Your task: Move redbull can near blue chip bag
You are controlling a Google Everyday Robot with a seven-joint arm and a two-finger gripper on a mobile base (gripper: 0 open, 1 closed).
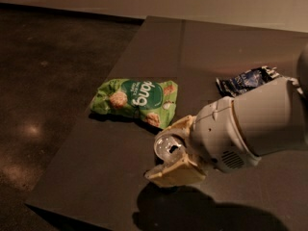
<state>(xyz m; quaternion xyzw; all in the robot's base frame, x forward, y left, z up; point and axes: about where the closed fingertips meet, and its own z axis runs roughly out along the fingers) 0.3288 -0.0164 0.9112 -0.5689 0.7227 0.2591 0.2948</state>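
Note:
The redbull can (169,146) stands near the table's front edge, its silver top with the pull-tab hole facing up; its body is mostly hidden. My gripper (159,154) reaches in from the right and is closing around the can, one cream finger (177,127) behind it and the other in front. The blue chip bag (244,80) lies crumpled at the right of the table, beyond my white wrist housing (250,124), well apart from the can.
A larger green snack bag (137,100) lies just left and behind the can. The dark table (202,47) has its left and front edges close to the can, with dark floor (48,81) beyond on the left.

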